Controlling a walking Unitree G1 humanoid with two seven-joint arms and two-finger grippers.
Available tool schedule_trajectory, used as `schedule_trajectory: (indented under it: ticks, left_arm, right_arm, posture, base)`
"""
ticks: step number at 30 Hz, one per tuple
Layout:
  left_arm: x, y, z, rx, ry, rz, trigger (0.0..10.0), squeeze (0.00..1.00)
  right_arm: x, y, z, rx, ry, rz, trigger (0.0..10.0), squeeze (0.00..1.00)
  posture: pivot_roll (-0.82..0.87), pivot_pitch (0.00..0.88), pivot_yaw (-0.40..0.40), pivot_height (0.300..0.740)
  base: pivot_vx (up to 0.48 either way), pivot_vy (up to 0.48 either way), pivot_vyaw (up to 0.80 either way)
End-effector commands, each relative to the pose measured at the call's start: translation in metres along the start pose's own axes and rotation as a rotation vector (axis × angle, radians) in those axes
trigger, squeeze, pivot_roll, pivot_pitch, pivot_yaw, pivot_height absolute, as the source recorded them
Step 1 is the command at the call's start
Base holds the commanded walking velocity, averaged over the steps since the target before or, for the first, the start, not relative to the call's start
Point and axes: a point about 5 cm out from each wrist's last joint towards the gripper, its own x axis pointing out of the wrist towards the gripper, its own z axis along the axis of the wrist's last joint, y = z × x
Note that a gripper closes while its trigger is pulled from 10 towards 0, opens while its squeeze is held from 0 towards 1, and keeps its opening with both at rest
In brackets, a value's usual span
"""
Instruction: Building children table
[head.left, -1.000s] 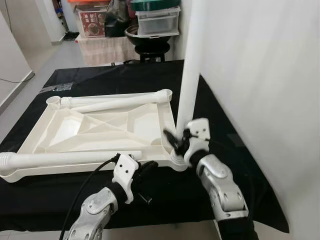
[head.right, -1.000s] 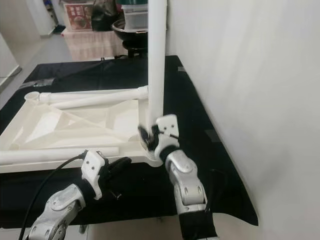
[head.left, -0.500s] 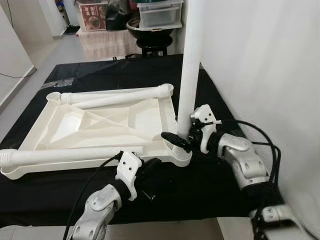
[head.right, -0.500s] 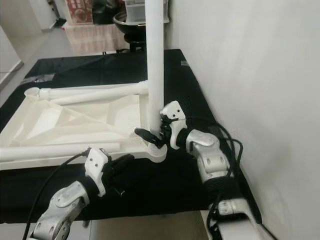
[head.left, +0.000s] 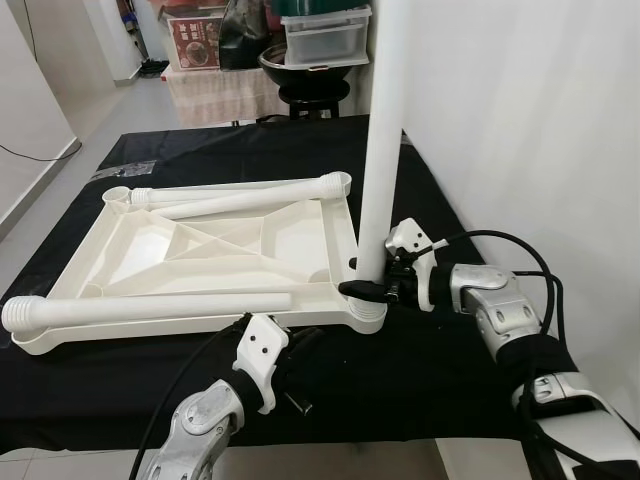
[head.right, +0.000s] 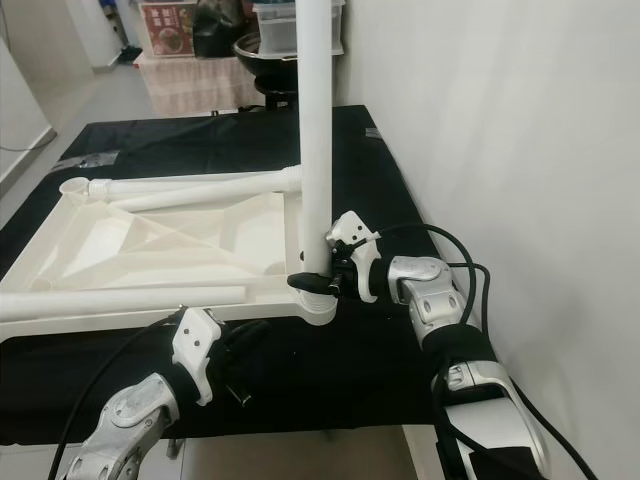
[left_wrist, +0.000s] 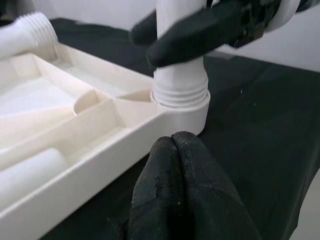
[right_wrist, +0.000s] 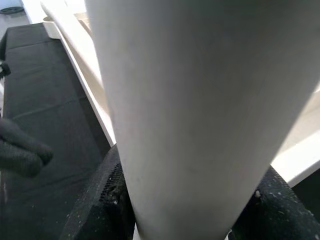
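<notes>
Tabletop (head.left: 200, 250) lies underside up on black bench (head.left: 440, 360), so corner sockets face up; upright leg (head.left: 383, 150) stands in socket at its near right corner; right gripper (head.left: 385, 288) clamped low on leg, likely screwing; left gripper (left_wrist: 187, 200) pinched together, empty, just before socket.

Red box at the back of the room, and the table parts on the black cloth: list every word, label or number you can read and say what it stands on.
Red box: carries a printed label, too small and blurred to read.
Table top and upright leg: plain white, no text visible.
Black cloth: no text visible.
</notes>
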Motion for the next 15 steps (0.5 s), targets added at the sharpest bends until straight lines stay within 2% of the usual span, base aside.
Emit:
schedule_trajectory:
  ticks: [1,4,5,7,9,10,11,12,13,14,15]
  left_arm:
    - [-0.005,-0.001,-0.002,0.017,0.012,-0.005,10.0,0.0]
    - [-0.007,-0.001,-0.002,0.015,0.014,-0.006,10.0,0.0]
    - [-0.009,-0.001,-0.002,0.008,0.015,-0.004,10.0,0.0]
    - [-0.012,-0.002,-0.001,-0.007,0.016,-0.001,10.0,0.0]
    - [-0.016,-0.003,-0.001,-0.027,0.017,0.004,10.0,0.0]
    - [-0.016,-0.003,-0.001,-0.027,0.017,0.004,10.0,0.0]
    - [-0.018,-0.002,-0.001,-0.037,0.016,0.01,10.0,0.0]
    - [-0.019,-0.002,-0.001,-0.038,0.016,0.014,10.0,0.0]
    - [-0.019,-0.002,-0.001,-0.038,0.016,0.014,10.0,0.0]
    - [-0.02,-0.001,0.0,-0.036,0.016,0.016,10.0,0.0]
    - [-0.02,-0.001,0.0,-0.036,0.016,0.016,10.0,0.0]
  right_arm:
    - [-0.002,0.002,-0.01,0.019,0.024,0.012,0.0,0.0]
    - [-0.008,0.001,-0.011,0.019,0.016,0.004,0.0,0.0]
    - [-0.015,0.001,-0.012,0.02,0.002,-0.009,0.0,0.0]
    - [-0.032,-0.001,-0.012,0.013,-0.031,-0.063,0.0,0.0]
    - [-0.04,0.001,-0.015,0.016,-0.039,-0.16,0.0,0.0]
    - [-0.04,0.001,-0.015,0.016,-0.039,-0.16,0.0,0.0]
    - [-0.04,0.005,-0.019,0.024,-0.026,-0.235,0.0,0.0]
    - [-0.034,0.012,-0.024,0.007,-0.017,-0.362,0.0,0.0]
    - [-0.034,0.012,-0.024,0.007,-0.017,-0.362,0.0,0.0]
    - [-0.031,0.017,-0.026,-0.008,-0.016,-0.45,0.0,0.0]
    - [-0.031,0.017,-0.026,-0.008,-0.016,-0.45,0.0,0.0]
  posture:
    - [-0.08,0.078,0.015,0.74]
    - [-0.09,0.081,0.021,0.74]
    - [-0.09,0.085,0.026,0.74]
    - [-0.1,0.092,0.034,0.74]
    - [-0.1,0.099,0.035,0.74]
    - [-0.1,0.099,0.035,0.74]
    - [-0.1,0.107,0.038,0.74]
    - [-0.11,0.11,0.04,0.74]
    - [-0.11,0.11,0.04,0.74]
    - [-0.11,0.11,0.04,0.74]
    - [-0.11,0.11,0.04,0.74]
  base:
    - [0.0,0.0,0.0]
    - [0.0,0.0,0.0]
    - [0.0,0.0,0.0]
    - [0.0,0.0,0.0]
    - [0.0,0.0,0.0]
    - [0.0,0.0,0.0]
    - [0.0,0.0,0.0]
    - [0.0,0.0,0.0]
    - [0.0,0.0,0.0]
    - [0.0,0.0,0.0]
    - [0.0,0.0,0.0]
